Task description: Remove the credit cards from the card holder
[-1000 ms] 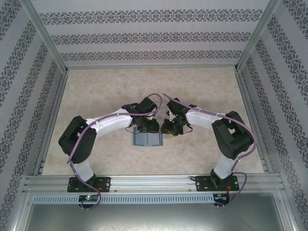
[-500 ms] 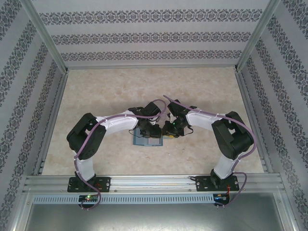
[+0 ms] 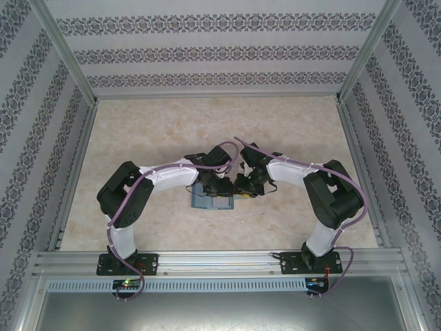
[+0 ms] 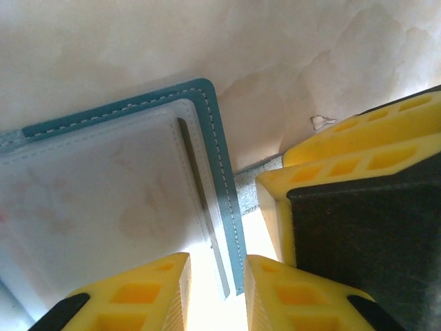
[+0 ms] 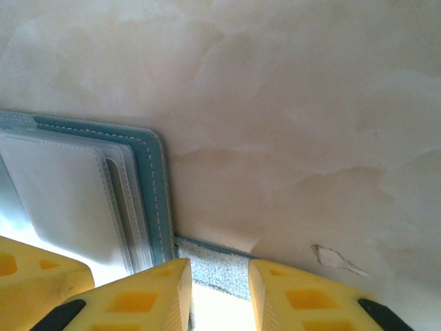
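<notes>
Left gripper [image 4: 217, 267]: fingers a little apart, teal edge of the card holder [image 4: 223, 193] in the gap; real grip not clear.
Right gripper [image 5: 219, 277]: fingers a little apart around the grey closing tab [image 5: 207, 265].
Card holder: one, open flat on the table [image 3: 172, 124], between both grippers.
Credit cards: hard to make out behind the clear pocket [image 4: 103, 200]; number unclear.
Top view: the two arms [image 3: 165, 176] hide most of the holder.

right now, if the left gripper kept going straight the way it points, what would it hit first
Most likely the card holder: its teal stitched edge runs between the fingertips of the left gripper. How close it already is I can't tell.
</notes>
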Robot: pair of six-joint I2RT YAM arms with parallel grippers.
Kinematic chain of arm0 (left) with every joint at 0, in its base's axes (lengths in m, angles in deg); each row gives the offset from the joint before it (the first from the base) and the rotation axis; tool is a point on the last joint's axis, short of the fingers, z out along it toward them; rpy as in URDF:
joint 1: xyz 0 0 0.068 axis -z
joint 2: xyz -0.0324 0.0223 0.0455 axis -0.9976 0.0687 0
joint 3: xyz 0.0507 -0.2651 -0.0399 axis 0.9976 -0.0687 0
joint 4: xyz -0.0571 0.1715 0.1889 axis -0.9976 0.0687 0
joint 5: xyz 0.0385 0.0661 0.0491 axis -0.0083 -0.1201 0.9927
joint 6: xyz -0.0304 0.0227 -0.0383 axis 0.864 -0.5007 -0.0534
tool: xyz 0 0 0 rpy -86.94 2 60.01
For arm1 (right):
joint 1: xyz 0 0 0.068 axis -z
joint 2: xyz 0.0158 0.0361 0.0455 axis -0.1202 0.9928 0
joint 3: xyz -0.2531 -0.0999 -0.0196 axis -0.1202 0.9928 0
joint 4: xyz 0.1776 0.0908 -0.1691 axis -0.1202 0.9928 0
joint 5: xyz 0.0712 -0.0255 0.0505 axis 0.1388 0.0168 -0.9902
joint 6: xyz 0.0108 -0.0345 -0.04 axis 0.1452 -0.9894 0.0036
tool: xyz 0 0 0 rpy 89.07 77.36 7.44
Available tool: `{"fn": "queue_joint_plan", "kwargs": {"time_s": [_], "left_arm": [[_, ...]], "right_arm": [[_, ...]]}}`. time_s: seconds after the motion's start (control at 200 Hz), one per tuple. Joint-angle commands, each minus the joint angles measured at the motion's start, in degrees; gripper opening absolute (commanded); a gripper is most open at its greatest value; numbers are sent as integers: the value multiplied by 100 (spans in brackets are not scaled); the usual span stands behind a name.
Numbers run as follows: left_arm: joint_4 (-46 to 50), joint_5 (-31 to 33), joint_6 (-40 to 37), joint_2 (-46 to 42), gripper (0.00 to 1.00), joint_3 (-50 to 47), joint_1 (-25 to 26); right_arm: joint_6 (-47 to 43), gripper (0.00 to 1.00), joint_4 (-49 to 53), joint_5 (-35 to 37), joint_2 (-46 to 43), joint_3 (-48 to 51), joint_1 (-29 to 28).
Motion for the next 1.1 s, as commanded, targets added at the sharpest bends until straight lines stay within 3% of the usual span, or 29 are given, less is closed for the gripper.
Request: {"fn": "queue_joint_plan", "kwargs": {"time_s": [0.0, 0.3, 0.699, 1.094], "left_arm": [[125, 290, 19, 144, 27, -74, 79], [382, 497, -6, 150, 27, -75, 79], [1403, 1479, -215, 118, 33, 311, 79], [2048, 2174, -275, -101, 47, 574, 79]], "right_arm": [[-26, 30, 149, 44, -56, 88, -22], [-51, 30, 158, 25, -19, 40, -18], [-64, 30, 167, 9, -27, 23, -4], [-61, 30, 174, -1, -19, 6, -4]]}}
